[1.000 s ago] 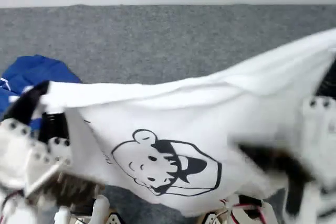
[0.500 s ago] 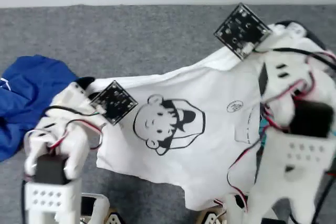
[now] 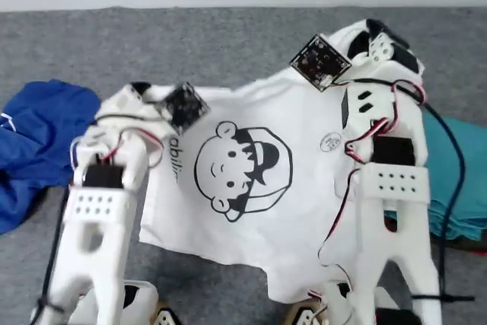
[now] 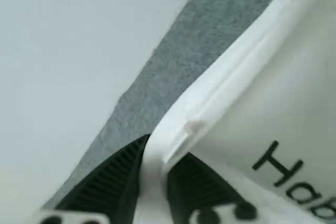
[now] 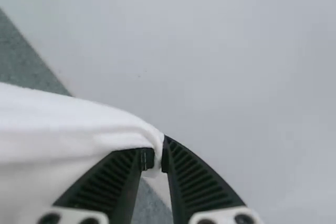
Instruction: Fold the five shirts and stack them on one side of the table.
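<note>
A white shirt (image 3: 304, 226) with a cartoon face print is held spread print-up over the grey table (image 3: 228, 51). My left gripper (image 3: 138, 90) is shut on its far left edge, and the left wrist view shows the folded hem (image 4: 210, 114) pinched between the black fingers (image 4: 113, 182). My right gripper (image 3: 377, 36) is shut on the far right corner, where a bunch of white cloth (image 5: 63, 124) sits between the jaws. Both arms stretch out over the shirt's sides.
A crumpled blue shirt (image 3: 38, 135) lies at the table's left edge. Teal cloth (image 3: 464, 180) lies at the right edge, partly behind the right arm. A pale wall rises behind the table's far edge.
The white shirt hung raised in front of the camera a second ago. Both arms have carried it toward the far side and lowered it partly onto the table, its far edge still held up.
</note>
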`<state>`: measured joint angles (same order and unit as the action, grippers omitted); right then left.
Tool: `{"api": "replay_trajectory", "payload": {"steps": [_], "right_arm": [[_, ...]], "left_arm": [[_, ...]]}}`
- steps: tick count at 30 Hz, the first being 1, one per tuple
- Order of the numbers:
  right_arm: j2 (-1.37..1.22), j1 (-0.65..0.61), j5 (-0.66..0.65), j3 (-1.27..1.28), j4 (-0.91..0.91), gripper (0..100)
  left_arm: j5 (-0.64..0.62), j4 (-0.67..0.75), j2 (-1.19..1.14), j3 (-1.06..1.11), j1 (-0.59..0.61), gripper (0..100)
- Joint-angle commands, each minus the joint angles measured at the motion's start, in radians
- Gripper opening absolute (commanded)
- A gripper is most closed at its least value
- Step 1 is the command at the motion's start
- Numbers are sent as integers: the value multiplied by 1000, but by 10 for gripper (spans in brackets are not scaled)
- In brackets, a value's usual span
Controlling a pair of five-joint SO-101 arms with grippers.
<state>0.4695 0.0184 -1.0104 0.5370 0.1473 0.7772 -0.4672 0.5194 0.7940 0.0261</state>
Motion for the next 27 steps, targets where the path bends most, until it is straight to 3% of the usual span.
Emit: {"api": "replay_trajectory", "payload": {"steps": [1,14,27], "right_arm": [[-65,-4,-12,-37,-122,10],[-486,-7,-12,-443,-205,10],[-564,-2,-80,-532,-200,10]], "left_arm": [[12,78,-149,-182,28,15],[14,77,-546,-610,54,14],[124,-215,-574,-650,57,15]]}}
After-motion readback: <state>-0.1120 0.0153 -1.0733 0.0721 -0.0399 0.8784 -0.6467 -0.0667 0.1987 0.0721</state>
